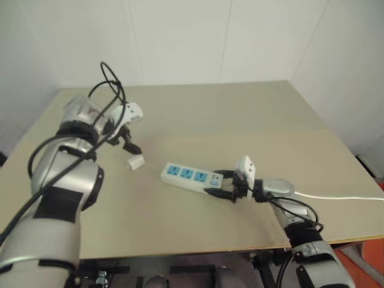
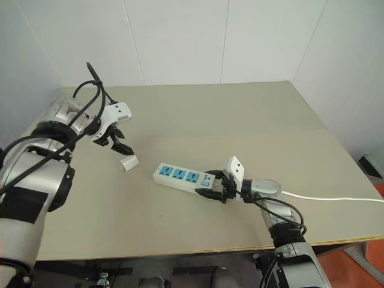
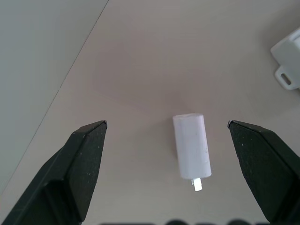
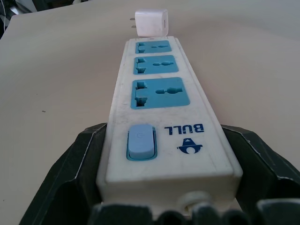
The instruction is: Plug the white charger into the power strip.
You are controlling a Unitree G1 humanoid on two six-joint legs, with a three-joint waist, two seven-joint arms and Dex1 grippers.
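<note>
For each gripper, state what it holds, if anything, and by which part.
Right gripper: the power strip, clamped across its switch end. Left gripper: nothing; it is open above the charger.

- small white rounded plastic charger (image 3: 191, 146): smooth, satin sheen, short bright metal prongs at one end
- long white plastic power strip (image 4: 164, 112): smooth, slightly scuffed; matt blue plastic socket faces, pale blue glossy switch
- thin white cord (image 1: 342, 196): smooth, rubbery-looking
- flat beige tabletop (image 1: 240, 114): matt, looks like laminated board, fine specks
- black gripper fingers (image 3: 84, 159): matt hard plastic, faintly grainy
- silver arm shells (image 1: 66, 174): smooth, semi-gloss
</note>
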